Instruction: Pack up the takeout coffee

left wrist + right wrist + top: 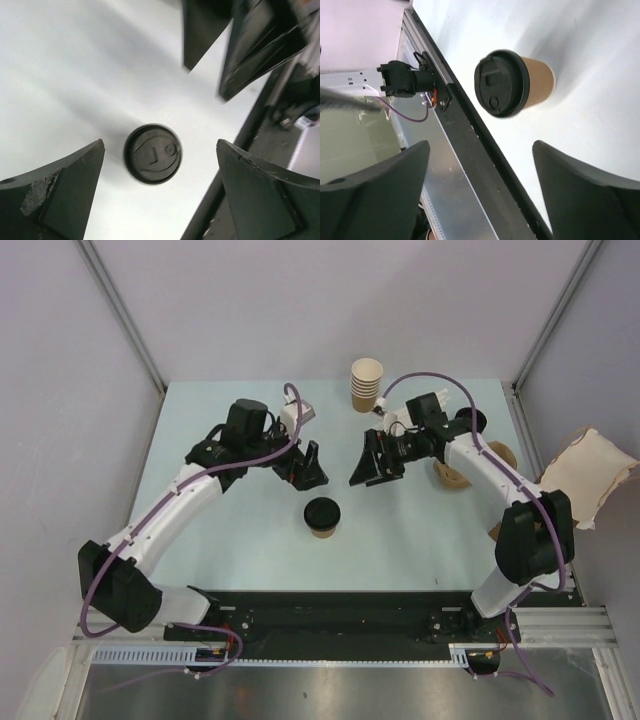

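Both claws, the left gripper point(308, 468) and the right gripper point(368, 468), hang released and empty over mid-table, just far of the one takeout coffee point(322, 517) standing lidded on the table point(240, 540), so packing looks not yet begun, with one pulp tray point(452, 480) and one paper bag point(590, 475) at the right and one stack of lidless cups point(366, 385) far.

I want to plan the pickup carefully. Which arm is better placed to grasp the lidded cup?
Probably left: the takeout coffee sits centred between the open left fingers. From the right fingers it lies farther ahead and off-centre.
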### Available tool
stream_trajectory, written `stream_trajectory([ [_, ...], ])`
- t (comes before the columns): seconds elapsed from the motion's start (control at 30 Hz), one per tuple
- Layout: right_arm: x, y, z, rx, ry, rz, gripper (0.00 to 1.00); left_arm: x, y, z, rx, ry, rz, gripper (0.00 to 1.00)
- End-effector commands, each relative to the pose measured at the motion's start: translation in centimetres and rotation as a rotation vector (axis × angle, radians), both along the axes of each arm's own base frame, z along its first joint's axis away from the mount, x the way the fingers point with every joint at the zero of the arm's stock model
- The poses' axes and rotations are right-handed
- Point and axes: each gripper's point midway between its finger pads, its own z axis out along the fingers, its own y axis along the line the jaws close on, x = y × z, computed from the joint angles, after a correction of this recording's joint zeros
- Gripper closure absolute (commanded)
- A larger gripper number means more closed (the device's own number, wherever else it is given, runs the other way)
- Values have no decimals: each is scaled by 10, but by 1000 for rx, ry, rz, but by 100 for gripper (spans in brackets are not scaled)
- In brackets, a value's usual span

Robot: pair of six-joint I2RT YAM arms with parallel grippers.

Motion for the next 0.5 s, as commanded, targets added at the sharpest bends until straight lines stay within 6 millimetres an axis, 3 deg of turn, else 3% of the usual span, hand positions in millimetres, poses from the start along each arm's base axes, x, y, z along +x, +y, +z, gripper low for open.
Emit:
stream_trajectory([
  [0.0, -15, -22, 24, -33, -92, 31, 6, -11, 19, -19, 208, -97, -75, 0],
  [0.03, -16, -28, 21, -60, -115, 32, 1, -11, 21, -24, 238, -122, -104, 0],
  [0.2, -16, -46, 31, -127, -215, -15, 0, -14, 22, -47, 328, -139, -198, 1],
  [0.47, -6, -62, 33, -127, -212, -74, 0, -13, 12, -73, 400, -139, -249, 0],
])
